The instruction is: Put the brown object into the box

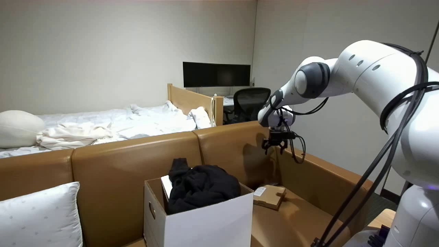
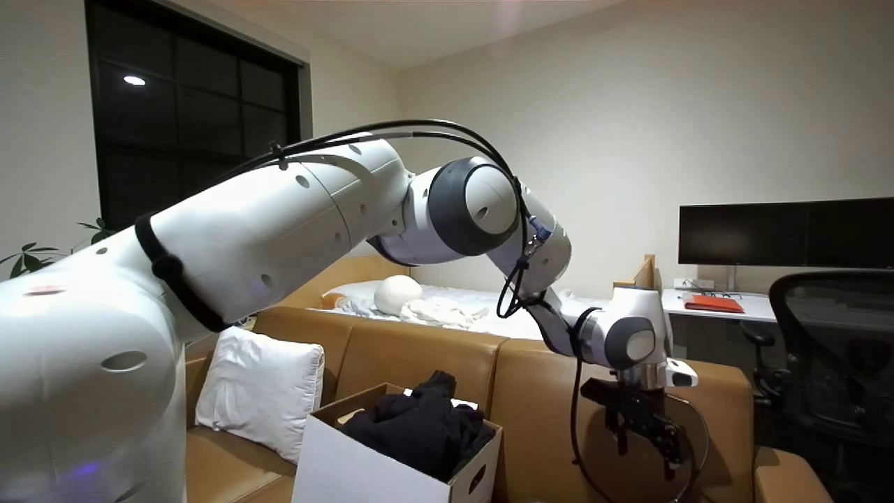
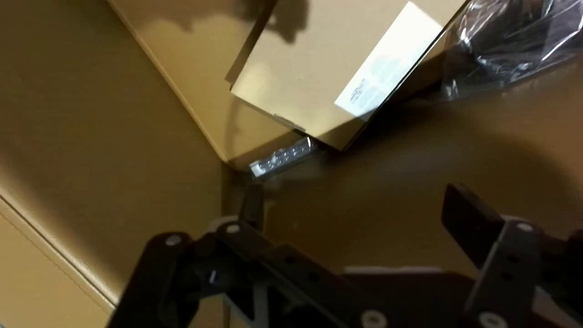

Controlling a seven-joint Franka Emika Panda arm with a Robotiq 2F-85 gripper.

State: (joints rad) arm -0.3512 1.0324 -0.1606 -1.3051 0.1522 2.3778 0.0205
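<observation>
In an exterior view, from the left: white fabric pillow point(image 1: 41, 216) against a brown leather couch point(image 1: 137, 164). Next, white open-topped cardboard box point(image 1: 209, 223), heaped with crumpled black cloth point(image 1: 204, 188). Right of the box, on the couch seat, the piece to move: flat tan-brown cardboard carton point(image 1: 271, 197). Whether box and carton touch, cannot tell.

Handling, judged by eye: probably light, contents unknown. Stiff along the folded edges; broad faces may buckle under a hard squeeze. Smooth card, so some slip likely. Best hold: opposite edges across the shorter span if it fits the fingers, otherwise a pinch on one edge. Transparent plastic packet point(image 3: 514, 50) beside it, at right in the wrist view, could snag.

Black two-fingered gripper point(image 3: 357, 212): fingers spread wide, nothing between. Hangs well above the seat, near the couch corner. In the wrist view the carton lies beyond the fingertips, outside the gap. Reaching it looks to need a sideways shift, then a descent.
</observation>
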